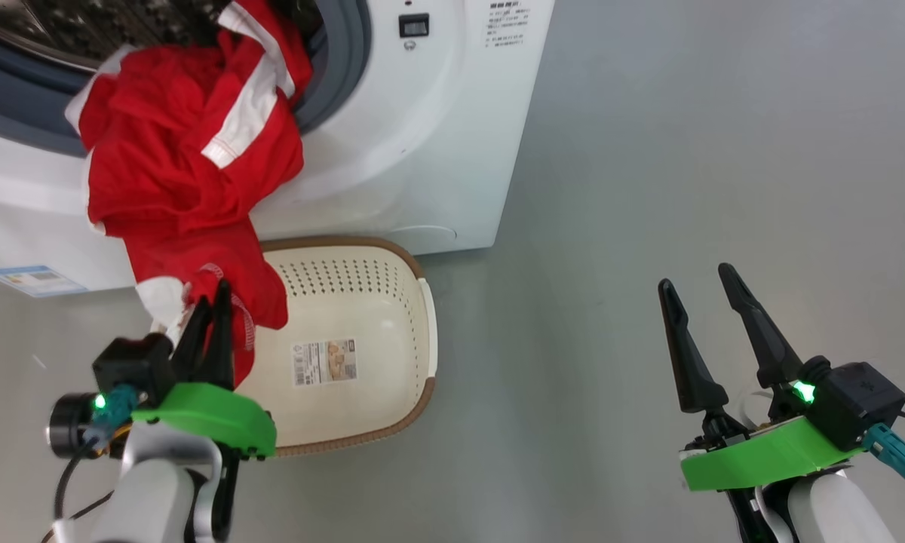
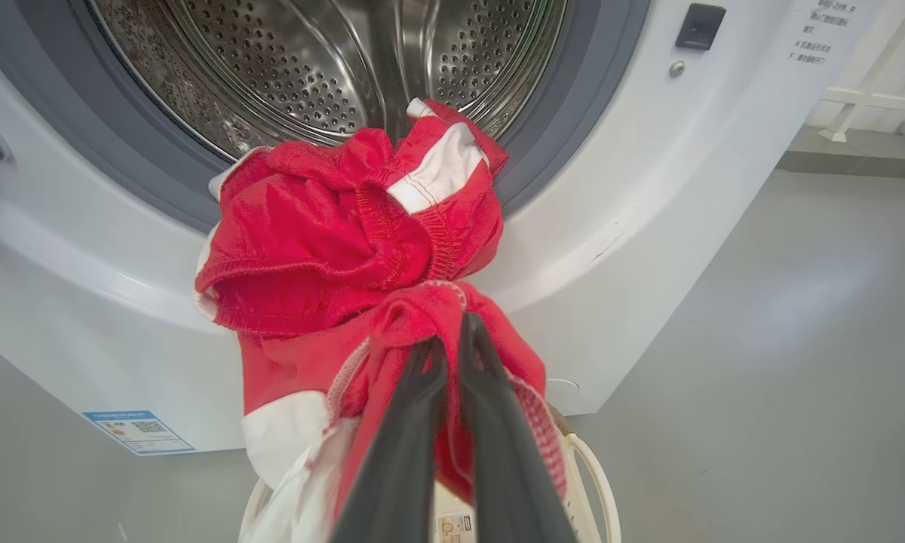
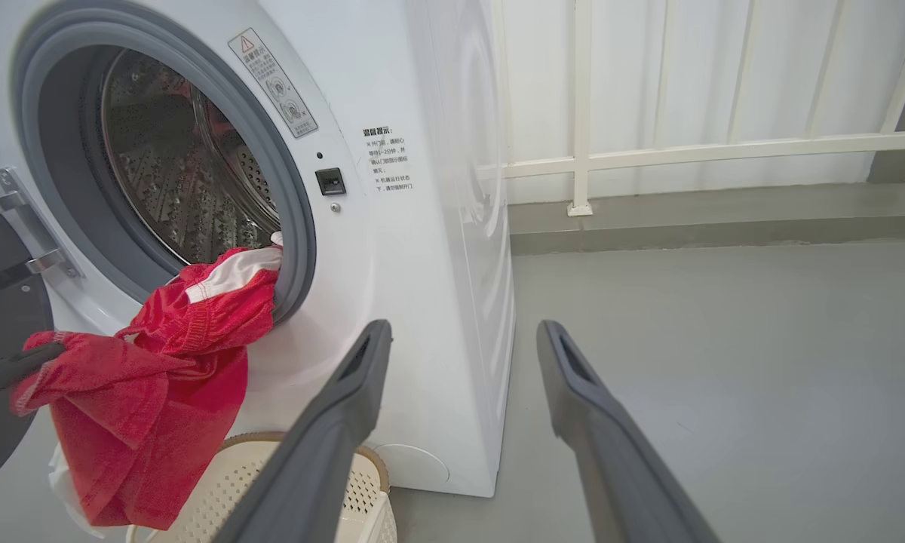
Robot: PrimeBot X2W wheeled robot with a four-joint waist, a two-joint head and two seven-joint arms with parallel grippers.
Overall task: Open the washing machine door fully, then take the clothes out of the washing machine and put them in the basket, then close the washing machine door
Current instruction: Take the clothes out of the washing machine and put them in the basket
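Note:
The red clothes with white stripes hang out of the washing machine mouth, over the gasket, and down toward the cream basket on the floor in front. My left gripper is shut on the lower red fabric above the basket's left end. In the right wrist view the clothes drape from the drum opening, and the open black door stands at the left edge. My right gripper is open over bare floor to the right, holding nothing.
Grey floor spreads to the right of the machine. A white railing and wall stand behind it. A blue label marks the machine's lower front corner.

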